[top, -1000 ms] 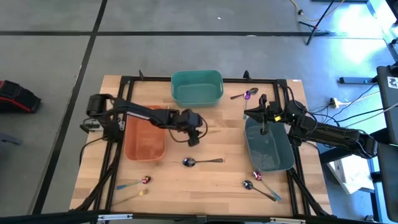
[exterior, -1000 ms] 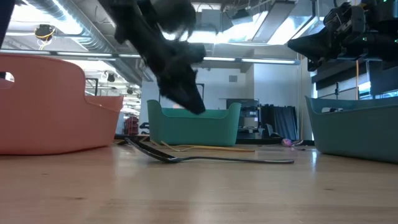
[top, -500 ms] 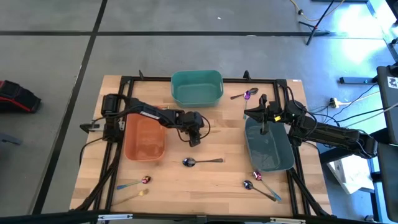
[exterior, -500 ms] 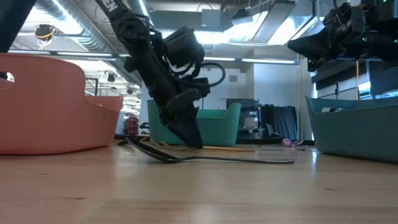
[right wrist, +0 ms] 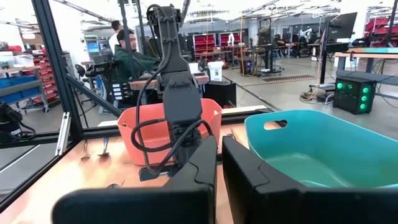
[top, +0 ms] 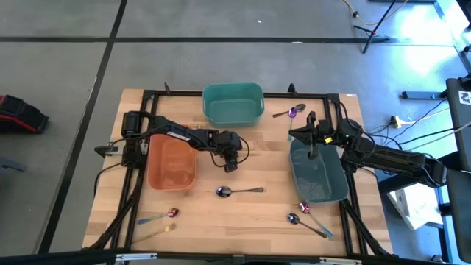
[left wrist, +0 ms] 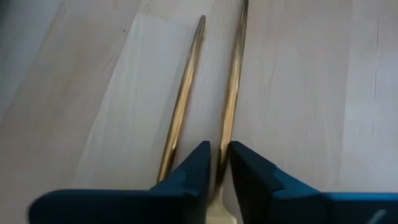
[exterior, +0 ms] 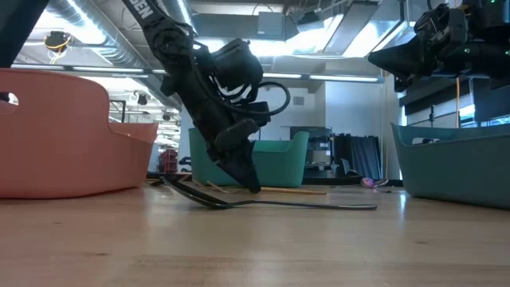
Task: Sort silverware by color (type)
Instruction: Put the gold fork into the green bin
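Note:
Two gold pieces of silverware (left wrist: 186, 93) lie side by side on the wooden table (top: 280, 221), between the orange bin (top: 171, 163) and the table's middle; the low view shows them as gold pieces (exterior: 279, 190). My left gripper (top: 230, 165) stands down at the table, shut on one gold handle. My right gripper (top: 312, 152) hangs shut over the grey-blue bin (top: 318, 177), holding nothing. A dark spoon (top: 239, 191) lies near the middle. My left gripper pinches the handle (left wrist: 222, 155) of one gold piece between its two fingers (left wrist: 193, 171). The fingers come from above, pointing down, one on each side of the thin handle. The piece lies flat on the table beside the other gold piece (left wrist: 177, 124).
A teal bin (top: 233, 103) stands at the far edge. A purple spoon (top: 292, 112) lies far right. Two pieces of silverware (top: 158, 218) lie near left, two more pieces (top: 305, 217) near right. A black frame (top: 147, 99) rims the table. People sit beyond the table.
My left gripper has come down from above the table onto the gold pieces, and its arm has shifted slightly toward the table's right. The silverware has stayed in place.

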Robot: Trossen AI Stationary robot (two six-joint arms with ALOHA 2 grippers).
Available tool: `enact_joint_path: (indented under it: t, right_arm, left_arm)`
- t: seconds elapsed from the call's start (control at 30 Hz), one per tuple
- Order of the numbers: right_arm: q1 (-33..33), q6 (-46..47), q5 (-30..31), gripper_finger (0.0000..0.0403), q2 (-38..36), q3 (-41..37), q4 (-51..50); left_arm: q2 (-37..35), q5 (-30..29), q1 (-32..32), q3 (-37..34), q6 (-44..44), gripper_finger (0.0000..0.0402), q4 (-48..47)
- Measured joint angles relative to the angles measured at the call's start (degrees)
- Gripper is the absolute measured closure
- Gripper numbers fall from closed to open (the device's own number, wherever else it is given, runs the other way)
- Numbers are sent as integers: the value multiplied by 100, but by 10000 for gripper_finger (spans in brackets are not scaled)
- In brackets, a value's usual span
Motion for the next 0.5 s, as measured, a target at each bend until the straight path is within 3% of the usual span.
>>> enact_joint_path:
  t: [0.17, 0.5]
  right_arm:
    - [0, 7, 99, 384, 0, 0, -6]
    - [0, 13, 99, 384, -4, -2, -12]
  left_arm:
    - [-159, 102, -23, -17, 1, 392, -37]
    - [-1209, -9, -121, 12, 356, 383, 119]
